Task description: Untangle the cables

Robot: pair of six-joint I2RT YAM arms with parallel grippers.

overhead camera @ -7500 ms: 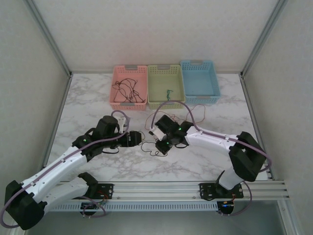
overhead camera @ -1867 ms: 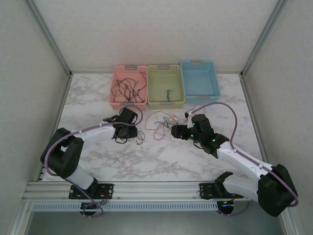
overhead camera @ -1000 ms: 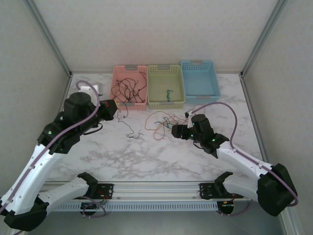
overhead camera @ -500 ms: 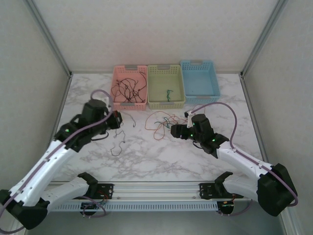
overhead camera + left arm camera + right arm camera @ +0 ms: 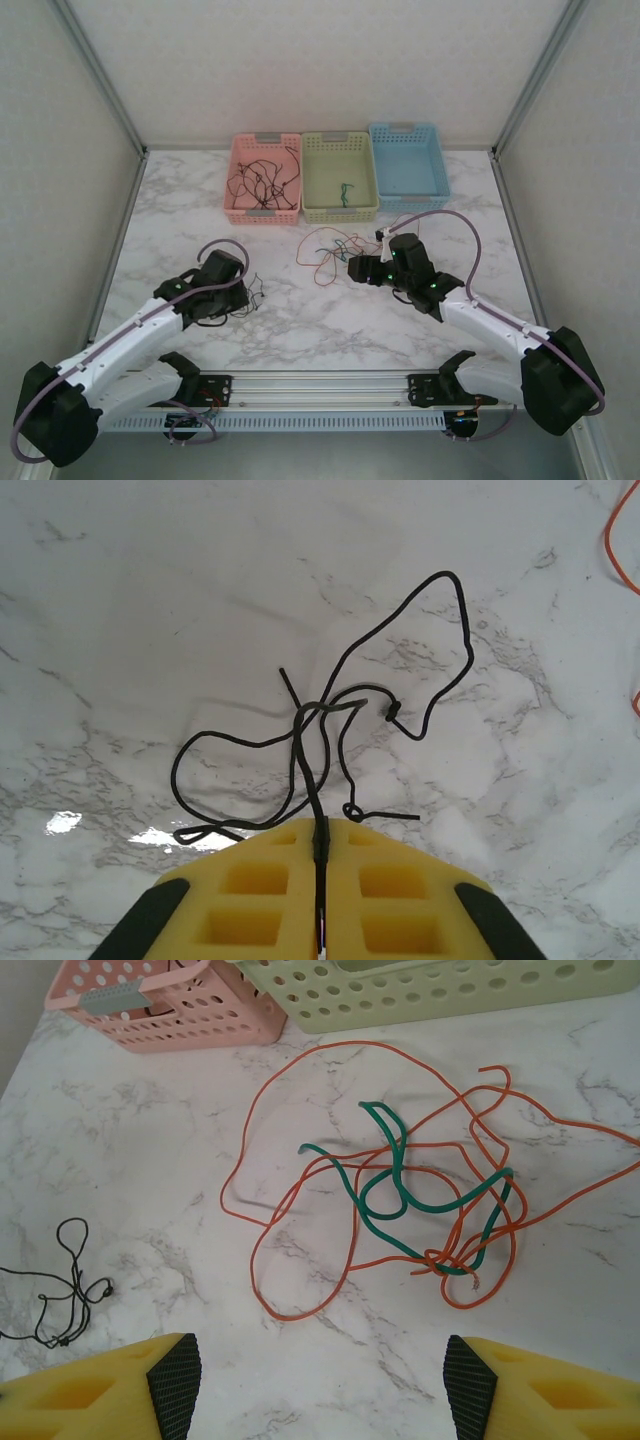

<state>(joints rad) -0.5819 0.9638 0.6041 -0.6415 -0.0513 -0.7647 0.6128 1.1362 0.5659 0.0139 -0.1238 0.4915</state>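
A loose tangle of orange cable [image 5: 322, 252] [image 5: 300, 1210] and green cable [image 5: 400, 1192] lies on the marble table [image 5: 300, 320] in front of the green basket. My right gripper [image 5: 355, 268] [image 5: 322, 1380] hovers just on the near side of it, open, with nothing between its fingers. A thin black cable [image 5: 330, 705] [image 5: 252, 290] [image 5: 65, 1285] lies in loops on the table at the front left. My left gripper [image 5: 240, 292] [image 5: 320, 832] is low over the table, its yellow jaws shut on one end of this black cable.
Three baskets stand in a row at the back: a pink basket [image 5: 264, 213] [image 5: 170, 1020] holding several black cables [image 5: 262, 180], a green basket [image 5: 340, 212] [image 5: 420, 990] with a small green wire [image 5: 344, 190], and a blue basket [image 5: 415, 203]. Frame walls border the table.
My left arm has swung from beside the pink basket toward the front left, carrying the black cable down onto the table. The right arm has barely moved.
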